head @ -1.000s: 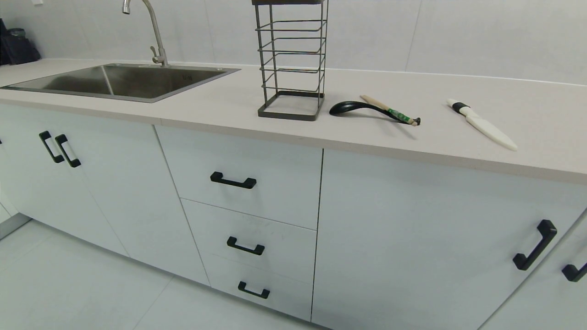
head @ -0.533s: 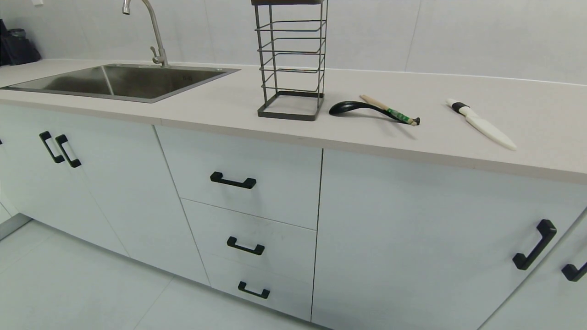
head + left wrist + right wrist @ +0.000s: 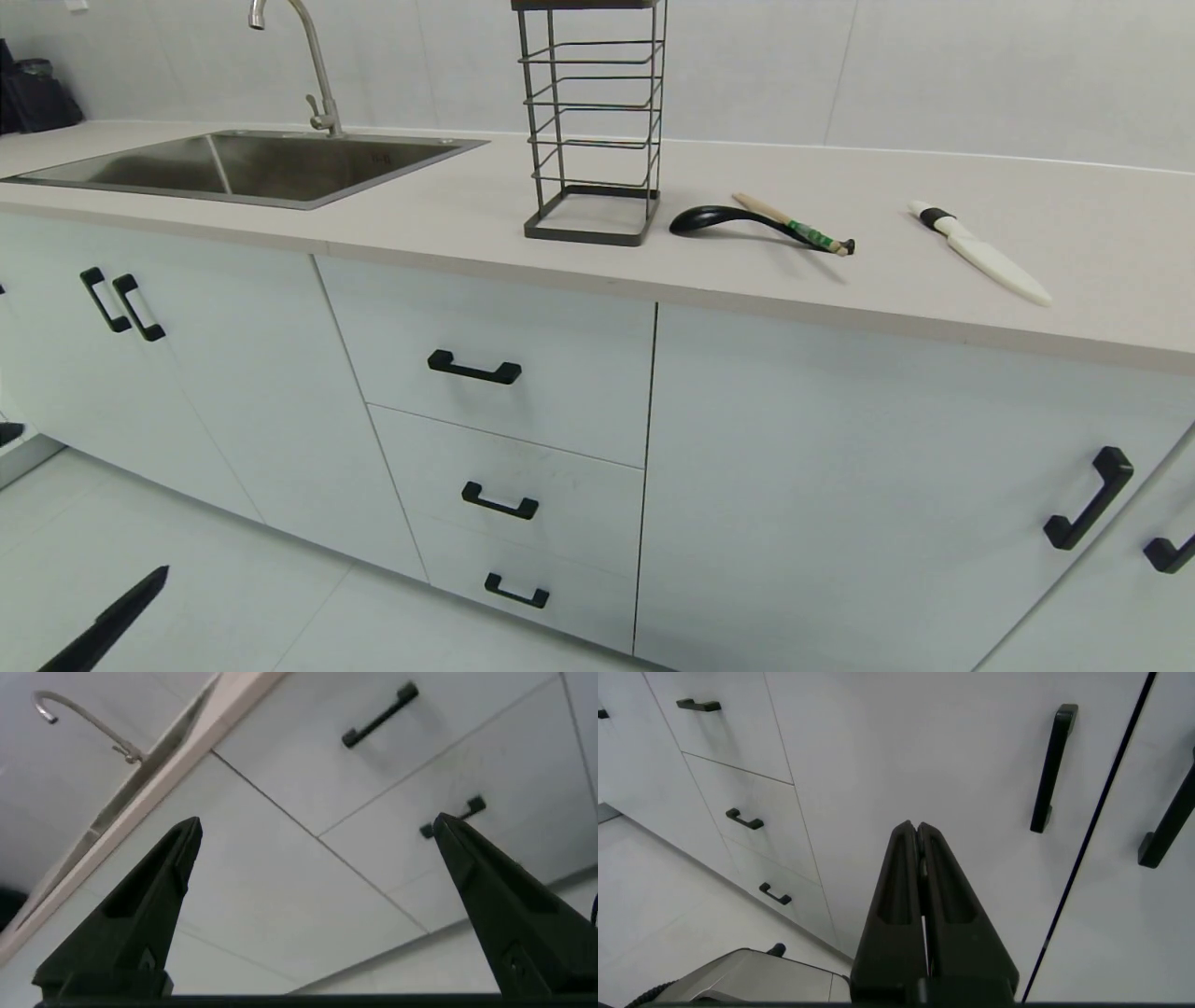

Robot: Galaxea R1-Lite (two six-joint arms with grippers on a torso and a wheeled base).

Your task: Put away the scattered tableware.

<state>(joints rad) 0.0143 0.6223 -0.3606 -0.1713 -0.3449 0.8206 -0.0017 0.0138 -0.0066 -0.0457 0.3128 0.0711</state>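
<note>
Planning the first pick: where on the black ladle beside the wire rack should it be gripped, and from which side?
Take the black ladle by the arched middle of its handle, probably from straight above, closing across it. There the handle lifts off the beige countertop, leaving room underneath; its tail end lies against the green-banded wooden chopsticks.

Wire rack (image 3: 592,121) is standing tall at top centre, walling off the counter (image 3: 448,224) behind it. The black ladle (image 3: 738,222) and chopsticks (image 3: 789,224) are lying together just right of it, leaving a narrow gap. A wider lane is opening between them and the white knife (image 3: 980,254) at right, another between rack and sink (image 3: 243,163) at upper left.
</note>
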